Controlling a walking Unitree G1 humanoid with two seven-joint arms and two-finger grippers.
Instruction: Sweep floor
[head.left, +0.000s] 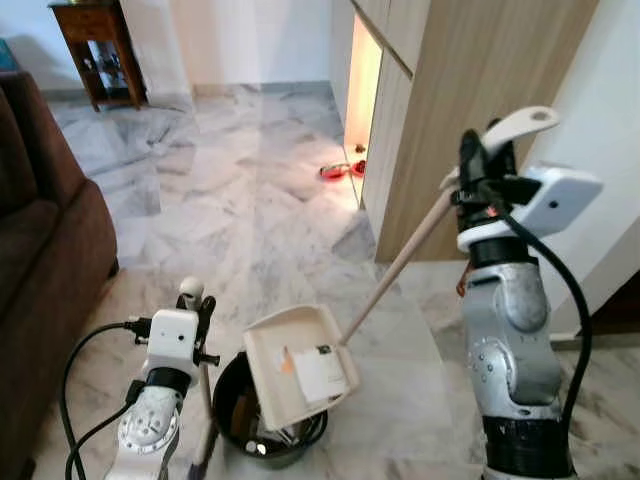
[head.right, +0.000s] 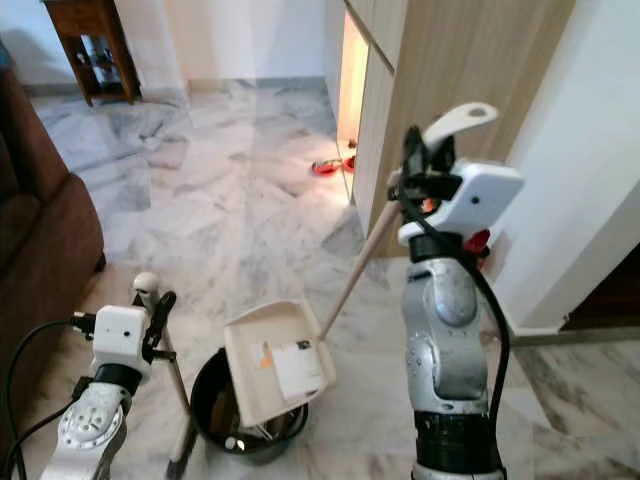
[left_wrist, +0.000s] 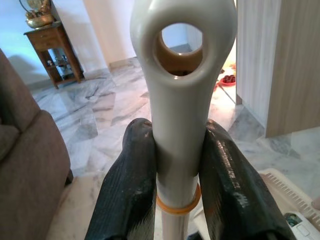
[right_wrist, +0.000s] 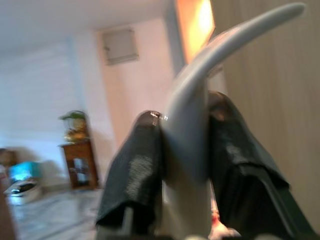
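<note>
Low in front, on the floor (head.left: 250, 220): a bin (head.left: 232, 405), with a dustpan (head.left: 290, 360) tilted over its rim and a card (head.left: 320, 372) lying in the pan. From the pan, a long handle (head.left: 400, 262) slanting up and to the right into the right end effector (head.left: 485, 165), clamped on it. Just left of the bin, a broom pole (head.left: 205, 400) standing upright, its top (left_wrist: 182, 75) pinched between the 2 fingers of the left end effector (head.left: 196, 305). Far left, a sofa (head.left: 45, 250). Behind the sofa, at the back wall, a side table (head.left: 98, 45). Right, a cupboard (head.left: 470, 110), with a dish (head.left: 335, 171) on the floor by its lit opening.
</note>
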